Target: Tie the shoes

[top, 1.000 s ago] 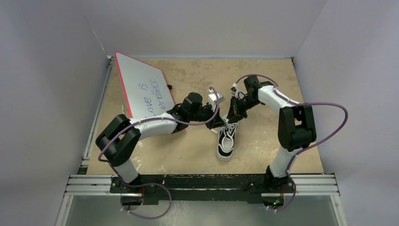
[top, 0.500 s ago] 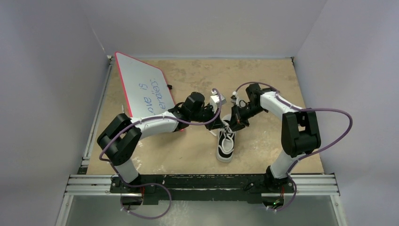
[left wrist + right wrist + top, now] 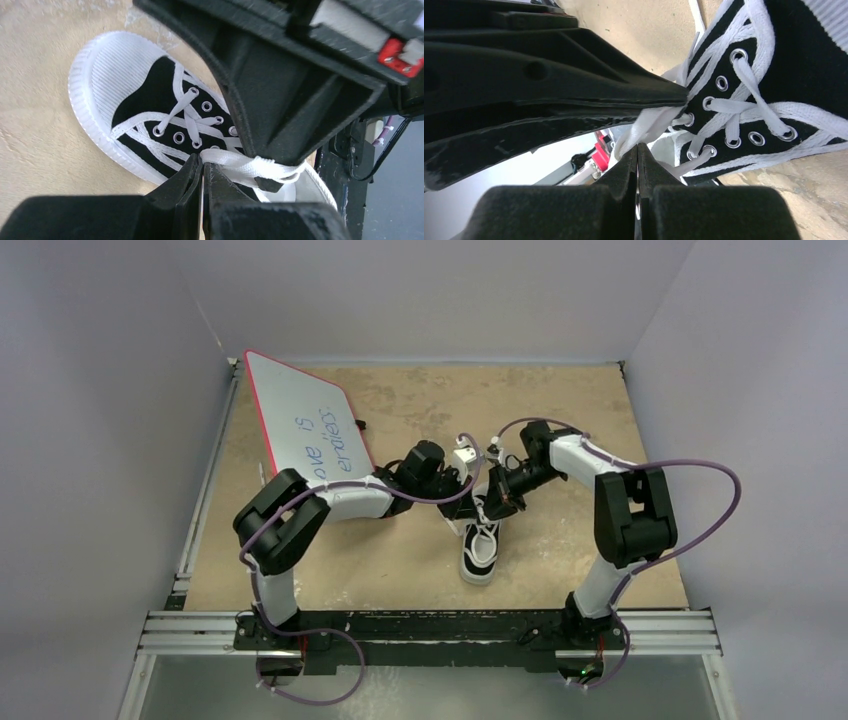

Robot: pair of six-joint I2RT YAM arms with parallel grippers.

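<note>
Black sneaker (image 3: pixel 145 95) with white stripes, white ribbed toe cap (image 3: pixel 112 62), white laces (image 3: pixel 250 165)

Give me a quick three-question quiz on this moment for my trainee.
1. True or false: the left gripper and right gripper are each shut on the white laces.
2. What sits far left on the table? A whiteboard, B box, C second shoe.
3. In the top view, where does the toe of the sneaker point?
Key: 1 true; 2 A; 3 away from the arm bases.

One camera looks down from behind me toward twelve o'clock; both wrist cameras, very close, share the laces (image 3: pixel 252 166) of the sneaker (image 3: pixel 479 558).
</note>
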